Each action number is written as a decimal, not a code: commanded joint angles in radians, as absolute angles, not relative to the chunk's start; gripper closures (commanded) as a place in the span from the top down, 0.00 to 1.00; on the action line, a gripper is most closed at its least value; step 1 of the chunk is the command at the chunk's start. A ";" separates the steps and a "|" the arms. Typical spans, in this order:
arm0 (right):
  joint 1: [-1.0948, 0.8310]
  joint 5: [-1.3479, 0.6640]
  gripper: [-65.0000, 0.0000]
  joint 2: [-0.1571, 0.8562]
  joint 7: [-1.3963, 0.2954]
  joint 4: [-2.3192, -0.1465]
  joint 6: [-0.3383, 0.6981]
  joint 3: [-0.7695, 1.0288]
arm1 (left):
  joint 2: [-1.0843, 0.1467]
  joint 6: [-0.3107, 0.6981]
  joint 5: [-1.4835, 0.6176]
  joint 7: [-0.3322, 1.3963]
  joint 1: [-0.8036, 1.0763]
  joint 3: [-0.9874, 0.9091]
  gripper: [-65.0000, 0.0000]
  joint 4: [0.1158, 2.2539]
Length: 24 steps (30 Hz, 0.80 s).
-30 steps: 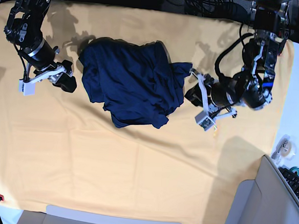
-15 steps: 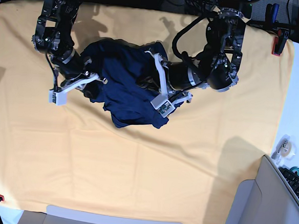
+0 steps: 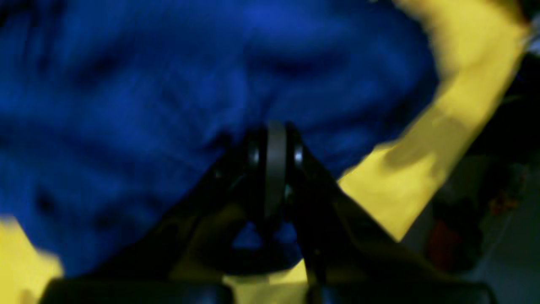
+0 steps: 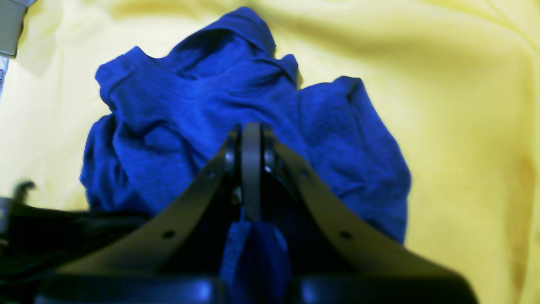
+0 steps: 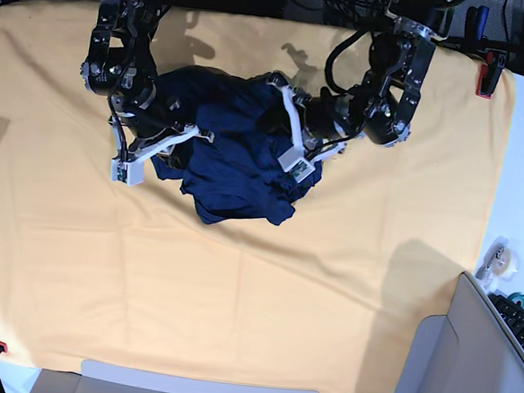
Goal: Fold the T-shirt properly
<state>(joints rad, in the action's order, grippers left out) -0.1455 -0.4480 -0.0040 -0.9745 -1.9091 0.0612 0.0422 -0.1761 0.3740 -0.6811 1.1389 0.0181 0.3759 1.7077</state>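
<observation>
Both arms have closed in since the earlier base frames, from well out on either side of the cloth to directly over the crumpled dark navy-blue knit T-shirt (image 5: 234, 150), which lies in a heap toward twelve o'clock on the wide yellow-orange table cloth (image 5: 237, 294). Seen from the base camera, the right gripper (image 5: 178, 137) sits on the heap's nine o'clock edge and the left gripper (image 5: 289, 131) on its three o'clock edge, so each arm is nearest its own side of the garment. In the right wrist view the right gripper's jaws are pressed together, and a fold of blue fabric hangs beneath them, which looks pinched. In the left wrist view the left gripper's jaws are likewise pressed together against the fabric; that picture is badly blurred, so it probably has a pinch of cloth, but the grip itself cannot be made out. What the coming move turns on is that the two grips lie at opposite ends of a line running nine to three across the heap, so drawing them apart along that line should spread the shirt. Sleeves, collar and hem are buried in the bunching and cannot be told apart, and the arms cover part of the heap's top edge.
</observation>
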 commanded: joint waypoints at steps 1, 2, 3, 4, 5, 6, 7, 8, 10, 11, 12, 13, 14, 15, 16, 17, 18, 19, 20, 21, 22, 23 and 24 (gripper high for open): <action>-0.133 -0.456 0.00 -0.004 -0.957 -1.908 0.067 0.044 | -0.183 0.381 -0.697 1.118 0.022 0.377 0.00 1.721; -0.125 -0.456 0.00 -0.004 -0.957 -1.894 0.067 0.047 | -0.203 0.381 -0.697 1.116 0.038 0.377 0.00 1.721; -0.117 -0.456 0.00 -0.001 -0.958 -1.877 0.067 0.047 | -0.222 0.381 -0.697 1.115 0.051 0.377 0.00 1.722; -0.113 -0.456 0.00 0.001 -0.958 -1.856 0.067 0.047 | -0.240 0.381 -0.697 1.113 0.062 0.374 0.00 1.722; -0.111 -0.456 0.00 0.002 -0.955 -1.836 0.067 0.048 | -0.259 0.380 -0.697 1.113 0.070 0.371 0.00 1.722; -0.105 -0.456 0.00 0.002 -0.955 -1.821 0.067 0.048 | -0.283 0.380 -0.697 1.112 0.077 0.369 0.00 1.722; -0.105 -0.456 0.00 0.002 -0.954 -1.808 0.067 0.048 | -0.302 0.380 -0.697 1.110 0.087 0.367 0.00 1.724; -0.101 -0.456 0.00 0.002 -0.954 -1.801 0.067 0.048 | -0.318 0.380 -0.697 1.110 0.094 0.367 0.00 1.727; -0.099 -0.456 0.00 0.002 -0.954 -1.796 0.067 0.050 | -0.337 0.380 -0.697 1.109 0.102 0.366 0.00 1.733; -0.097 -0.456 0.00 0.004 -0.954 -1.796 0.067 0.051 | -0.343 0.380 -0.697 1.101 0.102 0.366 0.00 1.742; -0.093 -0.456 0.00 0.005 -0.954 -1.796 0.067 0.065 | -0.352 0.380 -0.697 1.095 0.104 0.366 0.00 1.755; -0.093 -0.456 0.00 0.007 -0.954 -1.796 0.067 0.081 | -0.355 0.380 -0.697 1.095 0.104 0.366 0.00 1.767; -0.093 -0.456 0.00 0.010 -0.955 -1.797 0.067 0.094 | -0.357 0.380 -0.697 1.099 0.104 0.366 0.00 1.776; -0.093 -0.456 0.00 0.010 -0.955 -1.797 0.067 0.104 | -0.357 0.380 -0.697 1.099 0.104 0.366 0.00 1.782; -0.093 -0.456 0.00 0.010 -0.955 -1.799 0.067 0.114 | -0.357 0.380 -0.697 1.101 0.104 0.366 0.00 1.782; -0.094 -0.456 0.00 0.010 -0.955 -1.801 0.067 0.127 | -0.357 0.380 -0.697 1.101 0.104 0.366 0.00 1.782; -0.096 -0.456 0.00 0.010 -0.958 -1.801 0.067 0.147 | -0.357 0.380 -0.697 1.101 0.104 0.366 0.00 1.782; -0.097 -0.456 0.00 0.008 -0.960 -1.801 0.067 0.165 | -0.357 0.380 -0.697 1.101 0.105 0.366 0.00 1.782; -0.099 -0.456 0.00 0.008 -0.960 -1.802 0.067 0.179 | -0.357 0.380 -0.697 1.101 0.114 0.366 0.00 1.782; -0.099 -0.463 0.00 0.008 -0.960 -1.802 0.067 0.191 | -0.357 0.380 -0.697 1.098 0.125 0.366 0.00 1.784; -0.099 -0.466 0.00 0.010 -0.960 -1.804 0.067 0.202 | -0.357 0.380 -0.697 1.093 0.130 0.366 0.00 1.791; -0.099 -0.466 0.00 0.010 -0.960 -1.807 0.067 0.209 | -0.357 0.380 -0.697 1.092 0.131 0.366 0.00 1.801; -0.099 -0.466 0.00 0.010 -0.960 -1.817 0.067 0.214 | -0.357 0.380 -0.697 1.090 0.133 0.366 0.00 1.821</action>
<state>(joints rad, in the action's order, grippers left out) -0.1093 -0.4500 0.0055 -0.9760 -1.7927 0.0601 0.2127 -0.3477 0.3794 -0.6895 1.0977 0.1436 0.3710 1.7996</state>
